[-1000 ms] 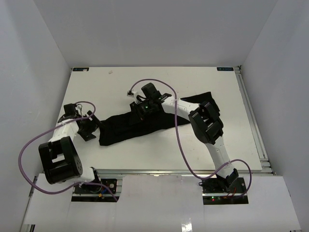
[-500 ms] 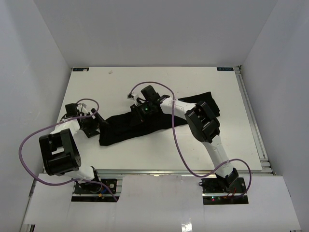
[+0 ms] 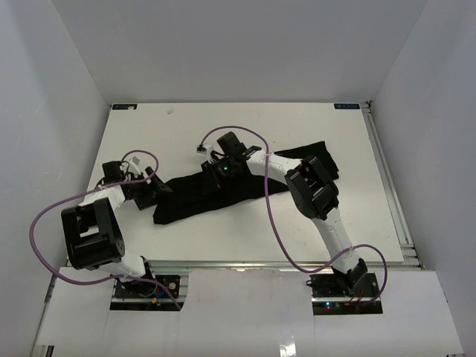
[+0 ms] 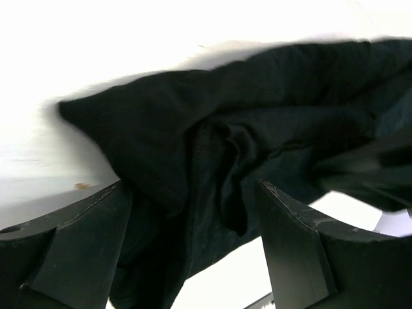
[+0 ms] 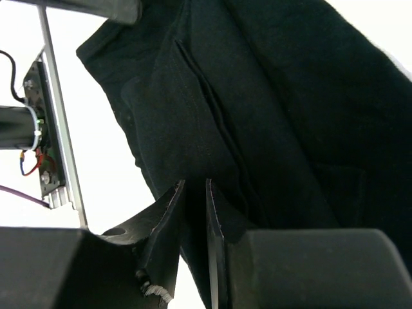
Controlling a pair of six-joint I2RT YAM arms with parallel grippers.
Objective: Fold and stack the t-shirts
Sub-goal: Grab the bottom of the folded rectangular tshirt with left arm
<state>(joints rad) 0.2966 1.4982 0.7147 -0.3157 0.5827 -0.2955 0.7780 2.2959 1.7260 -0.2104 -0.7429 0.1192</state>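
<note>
T-shirt [image 3: 186,201] lay crumpled in a long strip across the middle of the tabletop [image 3: 297,223], unfolded, with nothing stacked. Right hand [image 5: 193,190] was clenched on a fold near its middle; left hand [image 4: 193,196], released, straddled its left end. Folding looked barely begun.

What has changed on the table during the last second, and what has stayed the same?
The left gripper moved right, up to the left end of the t-shirt. Its open fingers now straddle the cloth and have not closed on it yet. The right gripper moved down a little, shut on a fold of the t-shirt, and the t-shirt lies as before.
</note>
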